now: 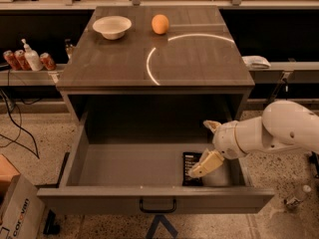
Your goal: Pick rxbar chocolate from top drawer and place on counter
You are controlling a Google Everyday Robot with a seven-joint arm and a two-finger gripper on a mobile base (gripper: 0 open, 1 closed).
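Observation:
The top drawer [149,199] is pulled wide open below the counter [124,63]. The rxbar chocolate [188,160], a flat black wrapper with white text, lies on the drawer floor near the front right corner. My gripper [200,149] reaches into the drawer from the right, with its white arm behind it. Its jaws are spread open. The lower fingertip [195,172] hangs right over the bar's near end and hides part of it. The upper fingertip [208,125] sits well above the bar. Nothing is held.
A white bowl [112,26] and an orange fruit [160,24] stand at the back of the counter. A shelf on the left holds cans and a pump bottle [31,57]. A cardboard box [17,208] sits on the floor at the lower left.

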